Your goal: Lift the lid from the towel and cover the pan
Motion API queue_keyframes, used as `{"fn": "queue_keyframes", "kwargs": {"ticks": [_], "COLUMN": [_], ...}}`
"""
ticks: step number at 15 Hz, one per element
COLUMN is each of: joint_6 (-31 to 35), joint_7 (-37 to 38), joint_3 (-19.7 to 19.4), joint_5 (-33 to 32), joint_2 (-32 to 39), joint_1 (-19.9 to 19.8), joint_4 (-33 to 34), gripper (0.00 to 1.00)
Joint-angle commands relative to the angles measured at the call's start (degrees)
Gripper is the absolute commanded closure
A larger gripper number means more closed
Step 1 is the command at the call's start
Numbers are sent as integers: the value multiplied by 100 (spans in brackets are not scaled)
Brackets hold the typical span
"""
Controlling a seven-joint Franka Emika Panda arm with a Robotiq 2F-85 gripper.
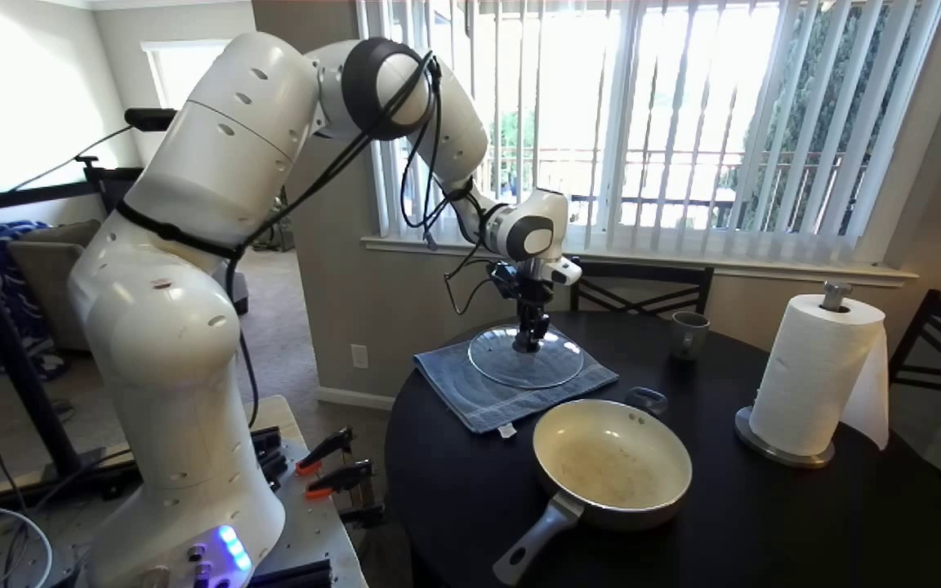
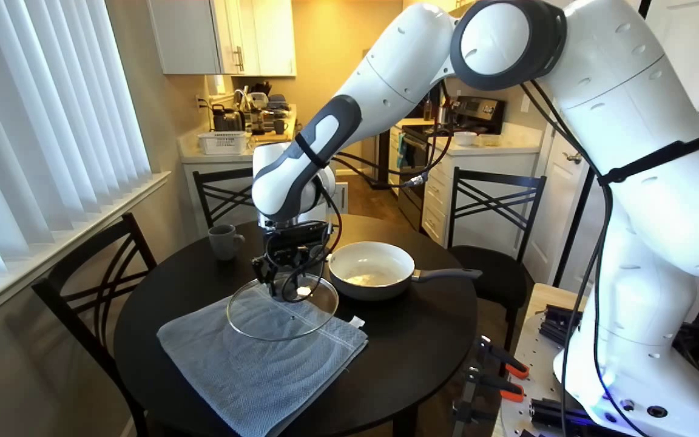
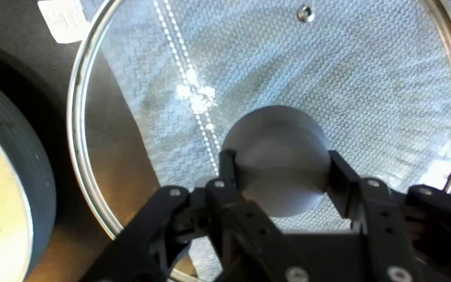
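Jaws parted only to the width of a dark knob (image 3: 284,133), the gripper (image 3: 282,169) clasps the lid (image 1: 529,371) by its middle, a black finger (image 3: 343,180) lying against each side of the knob. That knob is smooth, rounded and dull. Around it spreads a round disc of clear glass, bound by a shiny metal rim (image 3: 77,117) and pierced by a small metal-edged vent (image 3: 306,13).

It is over the towel (image 2: 252,370), a flat grey-blue cloth with a pebbled weave and soft ripples; whether the rim touches the cloth or hangs just above it, I cannot tell. Both the weave and a double line of pale stitching (image 3: 210,131) show through the glass. On the left of the wrist view the lid reaches past the towel's edge, over the dark table (image 1: 462,506). A white tag (image 3: 63,21) sticks out from the towel beside the rim.

To the right of the lid in both exterior views stands the pan (image 1: 613,465), near but apart. Its inside is pale cream with faint brownish marks on the base, its outside dark; in an exterior view its long grey handle (image 1: 540,539) points to the near left. Across the table are a grey mug (image 1: 689,335) and, at the right, a white paper towel roll (image 1: 818,376).
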Motion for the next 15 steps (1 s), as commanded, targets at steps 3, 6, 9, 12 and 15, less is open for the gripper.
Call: {"fn": "queue_keyframes", "kwargs": {"ticks": [3, 6, 9, 12, 15], "joint_6": [454, 621, 660, 453, 348], "joint_7": [38, -64, -266, -298, -269], "joint_3": [-57, -77, -49, -149, -279], "joint_5": [294, 517, 814, 885, 854], "joint_2": [-1096, -1342, -1470, -1460, -1410], "joint_1": [-371, -666, -1020, -1267, -1484], "joint_4": [-1313, -1723, -1938, -1836, -1694], "gripper": [67, 67, 67, 67, 67]}}
